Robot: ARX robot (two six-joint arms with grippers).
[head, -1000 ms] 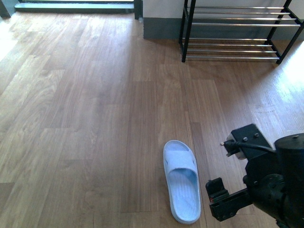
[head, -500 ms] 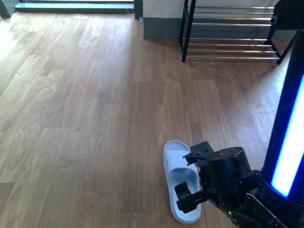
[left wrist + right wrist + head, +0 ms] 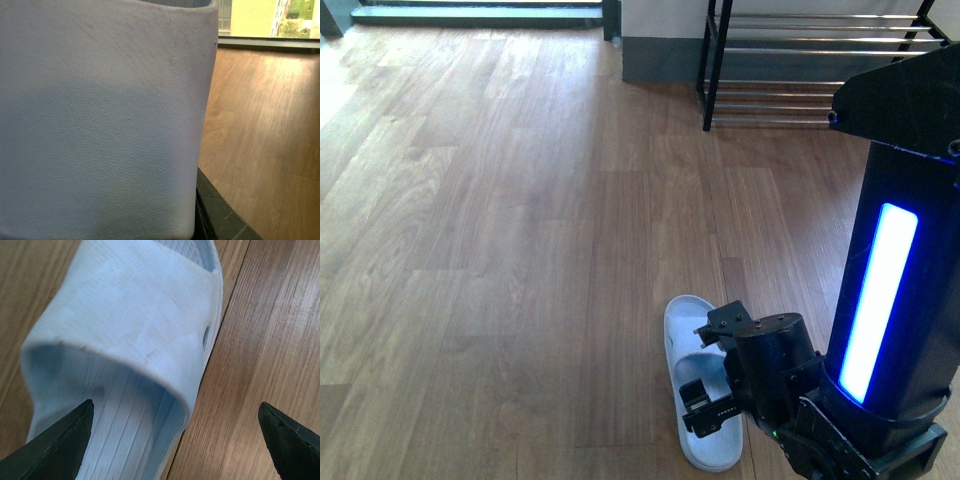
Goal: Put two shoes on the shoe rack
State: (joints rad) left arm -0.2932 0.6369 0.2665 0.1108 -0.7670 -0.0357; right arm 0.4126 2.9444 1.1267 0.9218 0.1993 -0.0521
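While the slide (image 3: 130,315) lies on the floor (image 3: 520,250), the right gripper (image 3: 175,440) hangs over its edge, fingers (image 3: 55,445) spread wide.

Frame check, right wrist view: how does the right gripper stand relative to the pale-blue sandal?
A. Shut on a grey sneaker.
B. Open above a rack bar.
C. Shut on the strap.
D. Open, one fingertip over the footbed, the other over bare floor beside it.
D: the right gripper is open, one dark tip over the footbed of the sandal, the other over the wooden floor.
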